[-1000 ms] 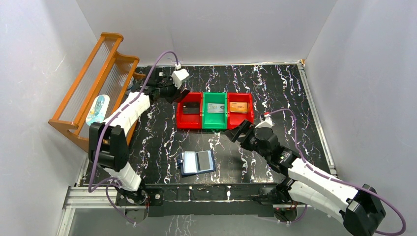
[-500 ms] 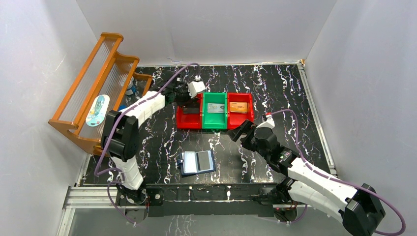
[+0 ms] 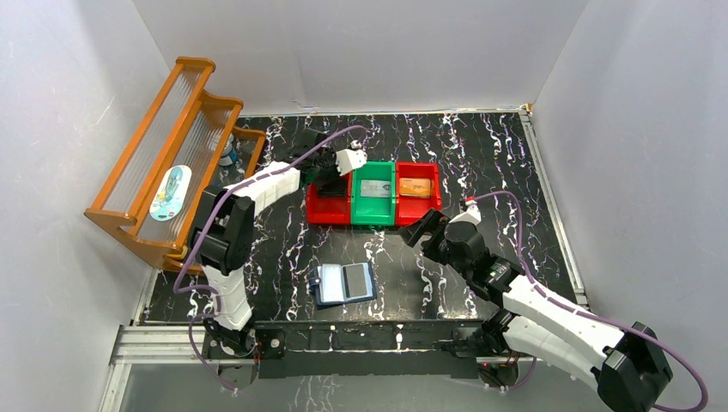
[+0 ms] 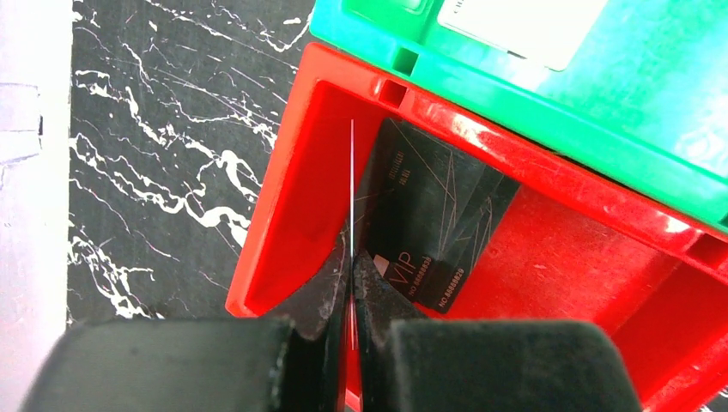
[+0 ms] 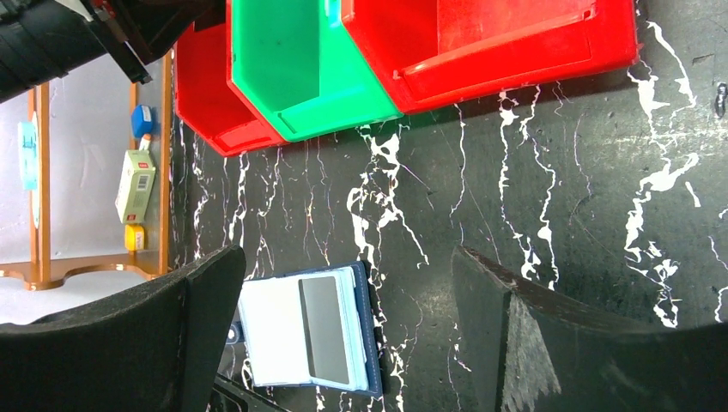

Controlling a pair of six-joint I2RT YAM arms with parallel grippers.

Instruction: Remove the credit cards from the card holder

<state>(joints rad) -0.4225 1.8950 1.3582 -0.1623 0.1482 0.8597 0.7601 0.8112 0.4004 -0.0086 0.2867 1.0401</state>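
1. Top external view: the left hand reaches over the left red bin from the worktop's left side.
2. Left wrist view: the left hand is closed, pinching a thin card that shows edge-on as a pale line. The card stands upright inside the left red bin, close to its left wall.
3. A black card printed "VIP" lies on the floor of that bin, just right of the pinched card. Cannot tell if the two touch.
4. The green bin sits in the middle of the bin row with a silver-grey card inside. The right red bin holds an orange card. The three bins touch side by side, mid-worktop.
5. The card holder lies open and flat near the worktop's near edge, left of centre and well apart from the bins.
6. A dark card sits in the holder's right-hand sleeve. The left-hand sleeve looks pale.
7. The right hand is open, jaws wide, gripping nothing. It hangs above the bare worktop between the bins and the near edge, to the right of the card holder.
8. A wooden rack stands along the worktop's left edge.
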